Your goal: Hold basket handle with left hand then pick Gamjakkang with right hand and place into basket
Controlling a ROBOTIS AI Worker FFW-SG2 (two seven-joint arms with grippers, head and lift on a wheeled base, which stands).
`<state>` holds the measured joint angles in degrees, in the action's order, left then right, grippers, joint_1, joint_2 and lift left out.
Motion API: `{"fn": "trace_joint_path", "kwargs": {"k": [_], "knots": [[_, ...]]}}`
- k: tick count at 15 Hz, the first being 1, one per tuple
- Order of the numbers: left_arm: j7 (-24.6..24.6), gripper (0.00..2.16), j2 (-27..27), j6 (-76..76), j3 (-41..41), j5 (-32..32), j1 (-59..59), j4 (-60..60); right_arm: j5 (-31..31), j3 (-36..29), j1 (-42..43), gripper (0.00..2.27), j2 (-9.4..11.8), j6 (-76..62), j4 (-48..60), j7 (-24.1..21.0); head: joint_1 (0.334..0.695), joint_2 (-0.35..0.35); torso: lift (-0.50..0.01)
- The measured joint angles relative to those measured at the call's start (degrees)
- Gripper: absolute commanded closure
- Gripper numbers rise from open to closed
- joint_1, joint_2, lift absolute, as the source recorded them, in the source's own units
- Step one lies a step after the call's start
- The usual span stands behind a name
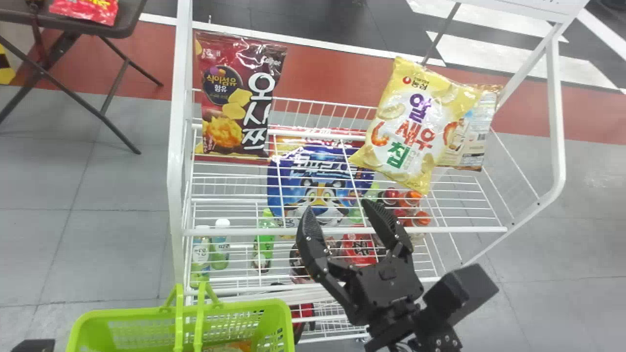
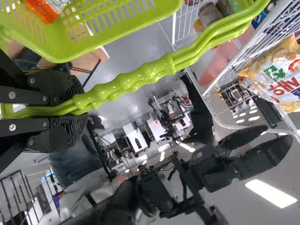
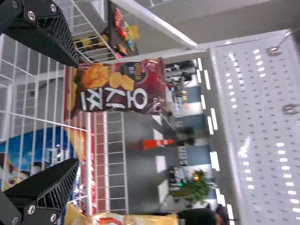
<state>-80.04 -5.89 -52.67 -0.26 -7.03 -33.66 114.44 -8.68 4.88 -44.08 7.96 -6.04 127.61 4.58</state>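
Gamjakkang: handle secured, placement unconfirmed

Done: left gripper, clamped on the handle of the green basket.
Right gripper: fingers parted, empty, before the wire rack.
Task item: identity uncertain; possibly the orange packet inside the basket, possibly the pale pack behind the yellow pack.
Outstanding: if the former, probably only withdrawal; if the latter, pick, carry and placing.
Also present: dark red pack, rack's left side; blue pack, middle; green bottle, lower down.
Likely obstacles: rack's front bar; yellow pack overlapping the pale one; handle upright across the basket's opening.
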Motion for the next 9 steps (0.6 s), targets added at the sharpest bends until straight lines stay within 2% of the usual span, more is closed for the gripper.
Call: {"fn": "trace_joint_path", "kwargs": {"k": [5, 9], "knots": [[-0.37, 2.12, 0.00, 1.32, 0.99, -0.17, -1.13, -0.04, 0.08, -1.39, -1.09, 0.08, 1.44, -1.56, -1.51, 0.35, 0.695, -0.333, -0.020], [-0.29, 2.12, 0.23, 1.38, 1.04, -0.18, -1.57, 0.19, 0.01, -1.37, -1.18, 0.08, 1.73, 1.97, -0.50, 0.14, 0.695, -0.333, -0.020]]}}
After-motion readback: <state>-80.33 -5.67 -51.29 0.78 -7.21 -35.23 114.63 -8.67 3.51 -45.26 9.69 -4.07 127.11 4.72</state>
